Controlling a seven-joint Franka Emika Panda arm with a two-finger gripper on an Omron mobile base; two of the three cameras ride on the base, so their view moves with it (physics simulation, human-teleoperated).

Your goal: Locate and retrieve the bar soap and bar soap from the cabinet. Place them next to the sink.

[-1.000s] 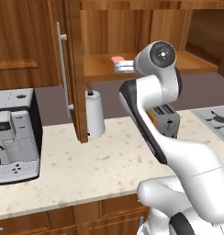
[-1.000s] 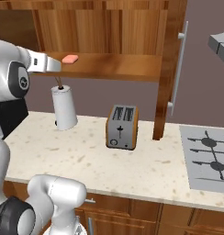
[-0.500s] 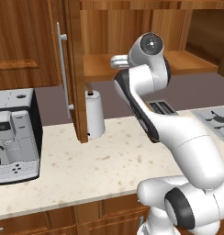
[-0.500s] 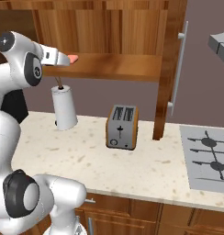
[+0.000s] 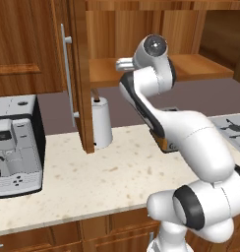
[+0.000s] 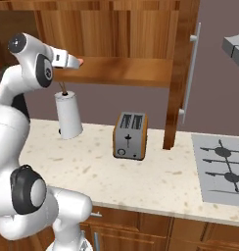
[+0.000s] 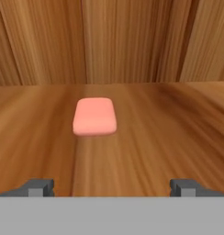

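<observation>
One salmon-pink bar soap [image 7: 94,116] lies flat on the plank shelf [image 7: 169,124] of the cabinet [image 6: 126,29], a short way ahead of my gripper [image 7: 113,186]. The fingertips [image 7: 38,187] stand wide apart, so the gripper is open and holds nothing. In the right base view the gripper [image 6: 72,61] reaches over the shelf's left end, and the bar soap [image 6: 80,61] peeks out just past it. In the left base view the gripper [image 5: 123,64] is level with the shelf [image 5: 195,66]. The second bar soap and the sink are out of view.
The cabinet's open door [image 5: 77,74] with its long silver handle [image 5: 67,74] hangs left of the arm. Under the shelf, the speckled counter [image 6: 155,176] bears a white paper towel roll [image 6: 68,115], a toaster [image 6: 130,136], a coffee machine [image 5: 16,142] and a stove top [image 6: 224,166].
The arm has swung its upper joints toward the cabinet, and the hand has moved closer to the bar soap on the shelf. The soap has stayed in place.
</observation>
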